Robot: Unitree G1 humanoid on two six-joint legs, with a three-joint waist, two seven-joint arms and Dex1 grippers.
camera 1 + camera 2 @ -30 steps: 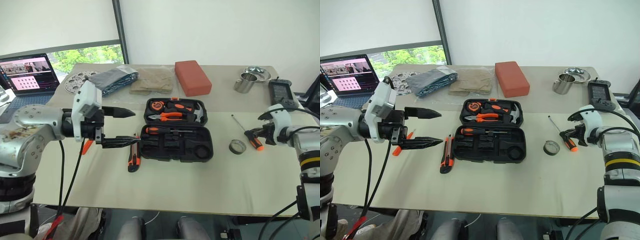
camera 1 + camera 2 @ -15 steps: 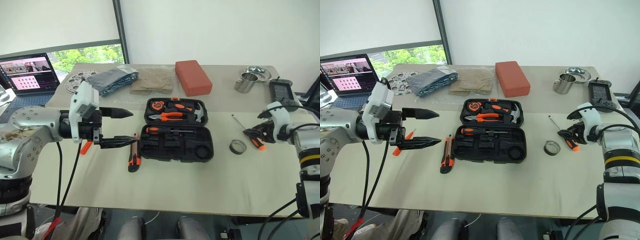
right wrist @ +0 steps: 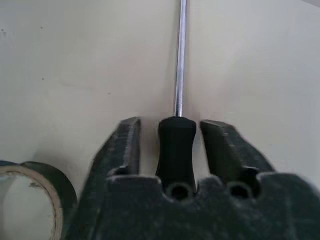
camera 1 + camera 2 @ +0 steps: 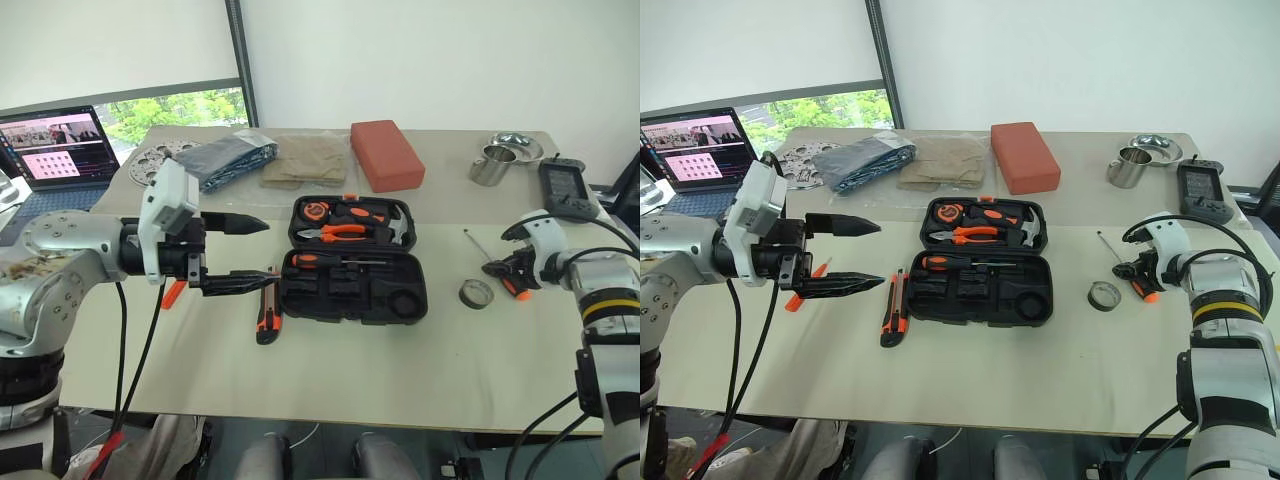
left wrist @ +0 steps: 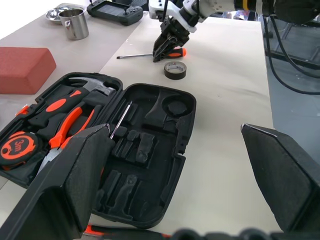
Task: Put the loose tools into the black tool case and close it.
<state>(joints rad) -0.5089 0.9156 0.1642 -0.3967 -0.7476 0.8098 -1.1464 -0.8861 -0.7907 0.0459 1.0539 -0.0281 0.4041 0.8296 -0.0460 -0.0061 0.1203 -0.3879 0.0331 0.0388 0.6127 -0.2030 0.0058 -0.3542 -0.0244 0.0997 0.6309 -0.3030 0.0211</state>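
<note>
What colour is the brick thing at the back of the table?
The block is red-orange, plain with no pattern. The right eye view shows it best.

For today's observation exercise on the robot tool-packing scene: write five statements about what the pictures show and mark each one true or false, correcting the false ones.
1. The black tool case lies open on the table. True.
2. The right gripper has its fingers on either side of a screwdriver handle, gaps showing on both sides. True.
3. The tape roll sits inside the case. False: it lies on the table, right of the case, near the right gripper.
4. The left gripper holds the utility knife. False: its fingers are open and empty; the knife lies on the table left of the case.
5. The red-orange block rests behind the case. True.
</note>
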